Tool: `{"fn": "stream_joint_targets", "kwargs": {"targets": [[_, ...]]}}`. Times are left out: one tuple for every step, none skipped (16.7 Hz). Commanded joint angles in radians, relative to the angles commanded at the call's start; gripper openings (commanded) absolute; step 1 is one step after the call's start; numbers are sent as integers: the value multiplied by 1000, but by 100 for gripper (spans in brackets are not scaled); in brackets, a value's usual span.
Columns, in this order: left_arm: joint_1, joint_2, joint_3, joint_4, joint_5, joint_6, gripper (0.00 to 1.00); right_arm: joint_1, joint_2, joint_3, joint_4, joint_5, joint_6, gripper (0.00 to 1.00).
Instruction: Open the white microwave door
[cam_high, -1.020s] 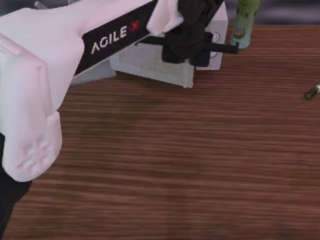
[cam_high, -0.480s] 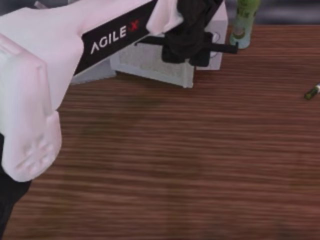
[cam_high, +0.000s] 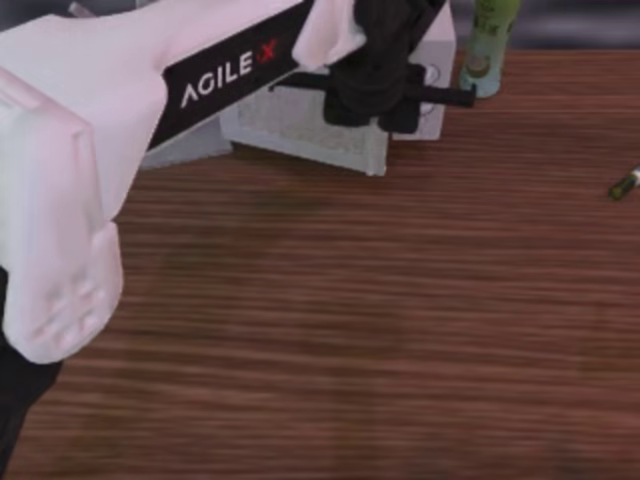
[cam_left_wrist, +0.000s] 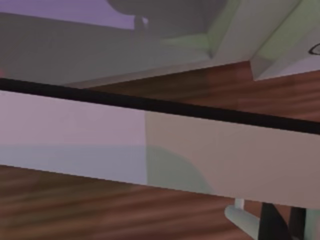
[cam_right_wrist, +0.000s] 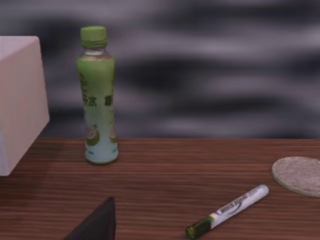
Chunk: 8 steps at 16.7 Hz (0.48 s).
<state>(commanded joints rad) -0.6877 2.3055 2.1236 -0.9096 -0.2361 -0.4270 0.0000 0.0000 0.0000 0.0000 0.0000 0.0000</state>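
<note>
The white microwave (cam_high: 432, 60) stood at the far edge of the wooden worktop (cam_high: 380, 320), with its door (cam_high: 310, 130) swung partly outward from the body, the mesh window facing the near side. The left arm reached across the worktop to the microwave, and its black left gripper (cam_high: 385, 95) sat over the door's free edge, beside the knob panel. Whether its fingers were clenched on the door or released could not be told; the left wrist view showed a pale panel edge close up, with a dark fingertip by the door handle. A green bottle (cam_right_wrist: 97, 95) stood upright just beside the microwave, and a marker pen (cam_right_wrist: 227, 211) lay well apart from the microwave, near a round coaster (cam_right_wrist: 297, 175). Only a dark fingertip of the right gripper was in sight.
</note>
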Motion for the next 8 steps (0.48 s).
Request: {"fn": "stream_joint_targets", "kwargs": {"targets": [[0,0,0,0,0,0,0,0,0,0,0,0,0,100],[0,0,0,0,0,0,0,0,0,0,0,0,0,100],[0,0,0,0,0,0,0,0,0,0,0,0,0,100],[-8,4,-1,0,5,-4,0,0,0,0,0,0,0,100],[-7,1,-4,3,6,-2,0,0,0,0,0,0,0,100],[-5,-8,-17,10,8,6,0,0,0,0,0,0,0,100],[-3,-23,-38,22,12,19,0,0,0,0,0,0,0,100],[0,-40,-65,36,17,35,0,0,0,0,0,0,0,100]]}}
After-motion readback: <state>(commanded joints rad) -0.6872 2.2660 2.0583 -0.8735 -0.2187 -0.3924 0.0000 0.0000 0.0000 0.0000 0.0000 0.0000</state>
